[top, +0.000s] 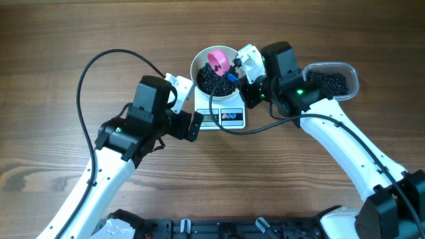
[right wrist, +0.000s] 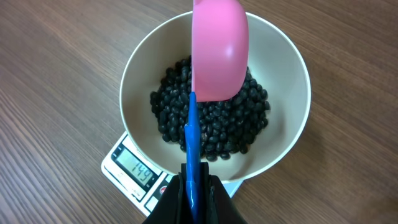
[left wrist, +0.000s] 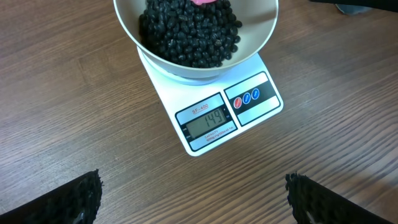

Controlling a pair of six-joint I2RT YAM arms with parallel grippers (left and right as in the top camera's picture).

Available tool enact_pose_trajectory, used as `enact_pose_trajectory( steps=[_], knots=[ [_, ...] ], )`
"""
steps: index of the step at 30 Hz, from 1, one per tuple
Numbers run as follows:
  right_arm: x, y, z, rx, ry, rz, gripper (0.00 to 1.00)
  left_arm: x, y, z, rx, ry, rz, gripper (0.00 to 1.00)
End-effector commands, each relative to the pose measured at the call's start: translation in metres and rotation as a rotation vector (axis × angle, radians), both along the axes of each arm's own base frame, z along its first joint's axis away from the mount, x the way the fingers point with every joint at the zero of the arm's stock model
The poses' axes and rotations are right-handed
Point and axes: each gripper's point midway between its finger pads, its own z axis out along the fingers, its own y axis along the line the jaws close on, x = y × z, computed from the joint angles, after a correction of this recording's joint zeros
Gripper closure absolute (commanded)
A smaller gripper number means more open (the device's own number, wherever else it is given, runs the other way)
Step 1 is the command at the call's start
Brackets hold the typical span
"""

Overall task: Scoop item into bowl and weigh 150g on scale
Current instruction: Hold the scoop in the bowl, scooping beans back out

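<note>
The white bowl (top: 196, 63) (left wrist: 261, 37) (right wrist: 134, 81) stands on the scale (top: 222, 118) (left wrist: 205, 121) (right wrist: 134, 168), whose display reads 149. A heap of black beads, the item (top: 209, 81) (left wrist: 189, 31) (right wrist: 230, 127), lies in the bowl. Over the heap a pink scoop (top: 218, 61) (right wrist: 219, 50) hangs tipped on its side. My right gripper (top: 232, 75) (right wrist: 198, 180) is shut on its blue handle, above the bowl's near rim. To the left of the scale, my left gripper (top: 188, 106) (left wrist: 193, 183) is wide open and holds nothing.
A clear plastic tub (top: 355, 76) with more black beads stands at the right, behind my right arm. A black cable loops over the wooden table at the left. The arms' bases sit along the near edge.
</note>
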Motion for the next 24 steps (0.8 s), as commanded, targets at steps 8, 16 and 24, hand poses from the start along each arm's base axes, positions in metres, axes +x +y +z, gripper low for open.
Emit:
enact_pose_trajectory(
  steps=[8,16,24],
  knots=[
    [-0.006,0.011,0.014,0.041,-0.024,0.07,0.96,0.001,0.001,0.0,-0.001,0.001,0.01,0.0],
    [-0.002,0.003,0.011,0.04,0.001,-0.01,0.96,0.001,0.001,0.0,-0.001,0.001,0.01,0.0],
    [-0.006,0.008,0.011,0.031,-0.015,0.056,0.96,0.001,0.001,0.0,-0.002,0.001,0.01,0.0]
  ],
)
